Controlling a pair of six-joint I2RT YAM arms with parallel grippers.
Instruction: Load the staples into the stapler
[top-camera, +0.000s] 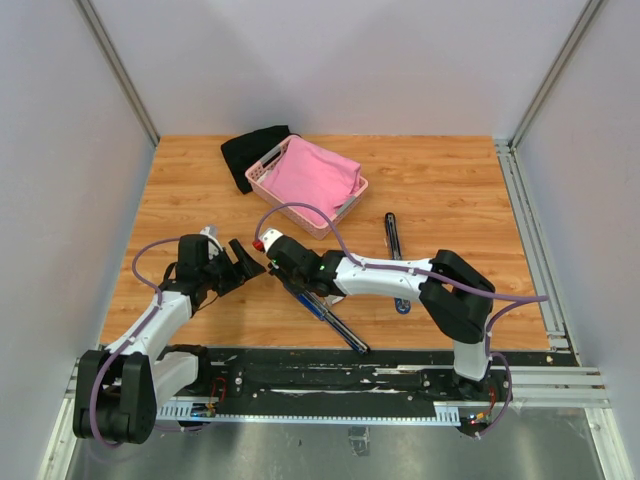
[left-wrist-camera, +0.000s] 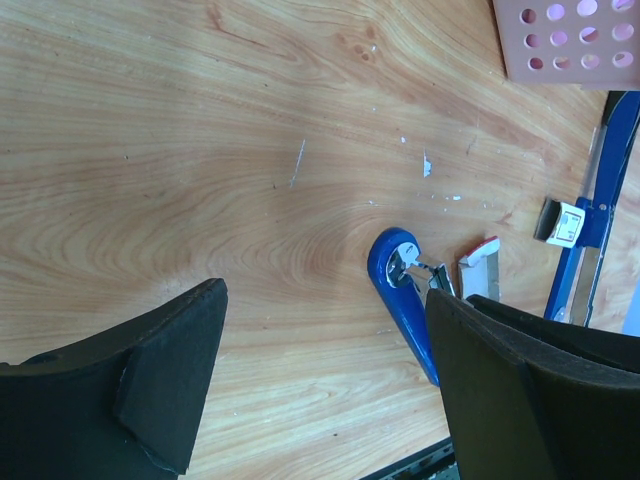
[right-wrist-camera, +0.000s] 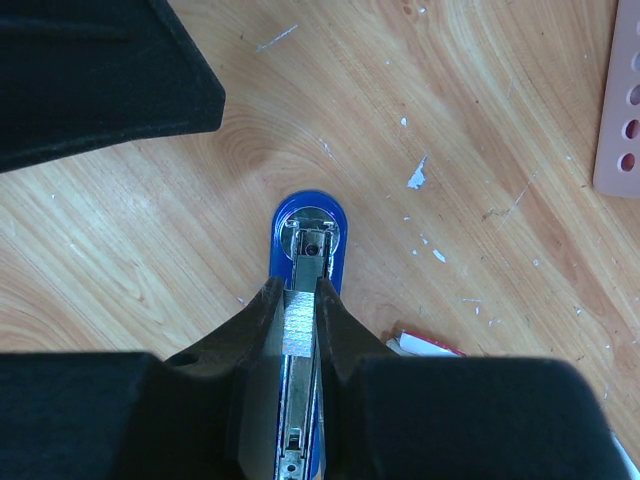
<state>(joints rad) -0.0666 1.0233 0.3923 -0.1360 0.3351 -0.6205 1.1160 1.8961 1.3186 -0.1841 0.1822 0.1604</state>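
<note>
Two hands: right hand (right-wrist-camera: 300, 300) pinches the staples (right-wrist-camera: 298, 326) over the blue stapler (right-wrist-camera: 311, 230) (left hand (left-wrist-camera: 322, 300) gapes, empty). I'd keep them lined up lengthwise with it.

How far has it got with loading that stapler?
The blue stapler already lies open. The right gripper is pinching the staples, lined up along its channel. Left to do: letting go and closing the stapler. The left gripper hovers open, empty.

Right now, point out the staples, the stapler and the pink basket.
staples (right-wrist-camera: 298, 325), right wrist view, top of the silvery strip.
stapler (right-wrist-camera: 312, 235), right wrist view, front metal plate.
pink basket (left-wrist-camera: 570, 40), left wrist view, perforated wall.
</note>
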